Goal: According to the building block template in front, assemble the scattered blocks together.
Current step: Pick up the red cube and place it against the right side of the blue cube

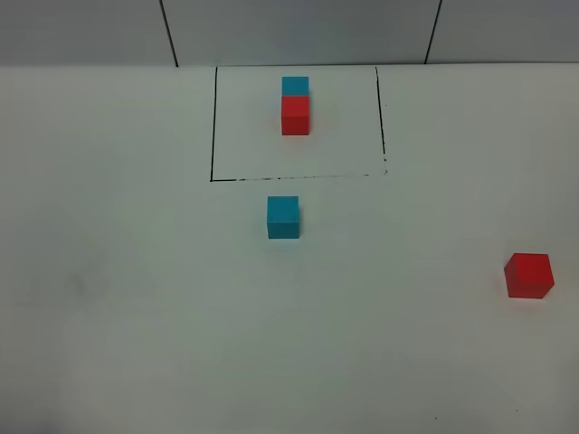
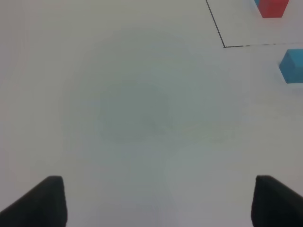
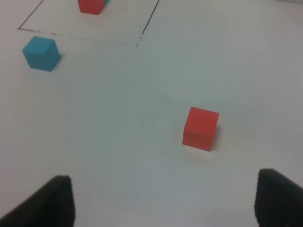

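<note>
The building block template is a cyan cube [image 1: 295,86] joined to a red cube [image 1: 295,116] inside a thin black rectangle [image 1: 213,136] at the table's far middle. Of the scattered blocks, the cyan one [image 1: 283,217] sits just in front of the frame and the red one [image 1: 528,275] lies far right. My left gripper [image 2: 158,189] is open over bare table, with the cyan block [image 2: 292,65] well ahead and off to one side. My right gripper [image 3: 163,177] is open and holds nothing; the red block [image 3: 201,128] lies a little ahead of it. Neither gripper shows in the high view.
The white table [image 1: 136,316] stretches wide around the blocks. Behind it rises a grey wall [image 1: 298,32] with dark seams. The right wrist view also catches the loose cyan block [image 3: 41,53] and the template's red cube [image 3: 91,5] farther off.
</note>
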You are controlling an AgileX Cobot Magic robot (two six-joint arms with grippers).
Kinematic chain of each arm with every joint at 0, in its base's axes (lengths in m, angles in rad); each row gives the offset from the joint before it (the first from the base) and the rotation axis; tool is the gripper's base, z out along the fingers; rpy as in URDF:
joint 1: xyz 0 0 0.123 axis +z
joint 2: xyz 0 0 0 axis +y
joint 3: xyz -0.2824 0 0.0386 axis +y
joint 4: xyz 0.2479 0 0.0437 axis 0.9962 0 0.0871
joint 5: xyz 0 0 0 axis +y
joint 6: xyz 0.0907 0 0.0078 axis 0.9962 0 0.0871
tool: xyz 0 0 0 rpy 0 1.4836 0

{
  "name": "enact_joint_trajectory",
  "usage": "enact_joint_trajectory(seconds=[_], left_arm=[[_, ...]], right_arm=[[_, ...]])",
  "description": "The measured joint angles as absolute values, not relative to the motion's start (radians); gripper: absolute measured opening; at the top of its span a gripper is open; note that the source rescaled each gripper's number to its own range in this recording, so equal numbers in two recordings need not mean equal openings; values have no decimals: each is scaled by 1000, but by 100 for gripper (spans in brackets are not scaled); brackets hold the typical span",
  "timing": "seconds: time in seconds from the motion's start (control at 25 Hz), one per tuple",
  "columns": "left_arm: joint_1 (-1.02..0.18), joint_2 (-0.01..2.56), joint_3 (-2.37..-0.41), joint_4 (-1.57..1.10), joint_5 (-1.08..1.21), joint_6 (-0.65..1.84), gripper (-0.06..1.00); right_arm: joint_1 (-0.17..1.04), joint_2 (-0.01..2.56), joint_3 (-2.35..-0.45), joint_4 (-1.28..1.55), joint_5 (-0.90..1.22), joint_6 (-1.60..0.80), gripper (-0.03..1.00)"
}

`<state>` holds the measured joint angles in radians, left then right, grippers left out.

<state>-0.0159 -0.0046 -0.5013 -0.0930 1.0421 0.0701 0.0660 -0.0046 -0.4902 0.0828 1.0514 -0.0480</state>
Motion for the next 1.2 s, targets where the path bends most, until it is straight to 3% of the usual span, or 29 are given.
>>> enact_joint_trajectory(seconds=[0.88,1.0,1.2], left_arm=[[-16,-5,-501,-93,1042,70,87],[-16,-5,-501,-93,1042,70,87],[-16,-5,-501,-93,1042,70,87]], right_arm=[[66,16,-494,93,1043,-17,57],[66,158,-521,105,1001,0,57],[66,602,-568,98,891,11,57]])
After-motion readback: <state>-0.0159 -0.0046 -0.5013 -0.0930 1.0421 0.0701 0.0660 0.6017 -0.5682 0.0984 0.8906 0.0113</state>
